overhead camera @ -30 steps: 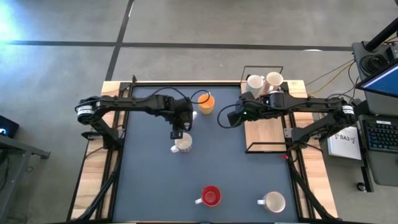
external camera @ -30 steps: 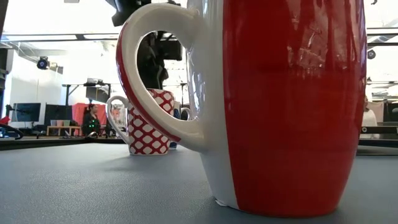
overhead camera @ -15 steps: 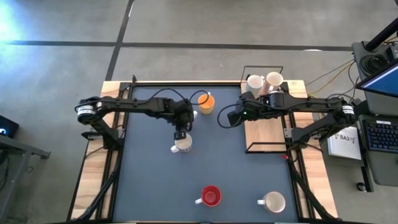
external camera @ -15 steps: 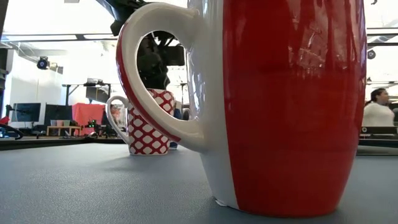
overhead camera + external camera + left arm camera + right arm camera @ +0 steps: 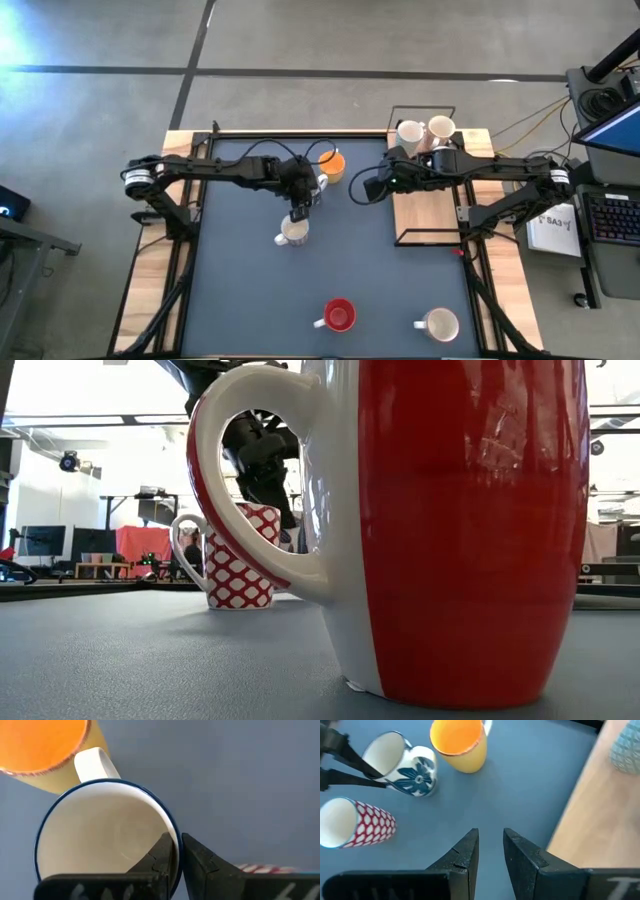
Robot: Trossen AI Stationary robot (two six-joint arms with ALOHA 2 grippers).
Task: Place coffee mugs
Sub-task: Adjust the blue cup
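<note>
Coffee mugs sit in many spots on the dark grey table (image 5: 240, 290). The left pincer (image 5: 177, 847) is near the far middle of the table. It is clamped on the rim of a white round mug with a blue rim and a blue flower (image 5: 402, 767). One finger is inside the mug and one is outside. This mug is about upright, with its open mouth facing up.

Just beside it, on the far side, stands a round mug that is orange inside and yellow outside (image 5: 459, 745). On the near side of the held mug is a white round mug with a red dotted pattern (image 5: 293, 231). I cannot tell if the held mug touches either of them.

The right pincer (image 5: 491, 837) hangs over the table to the right of the orange mug, next to a wooden board (image 5: 425, 215). Its two fingers are a little apart and nothing is between them.

Two white round mugs (image 5: 425, 130) stand close together at the far right corner. A shiny red round mug with a white handle (image 5: 339, 315) stands near the front edge of the table. It fills most of the low view. A cream round mug (image 5: 441, 323) stands to its right, well apart from it.
</note>
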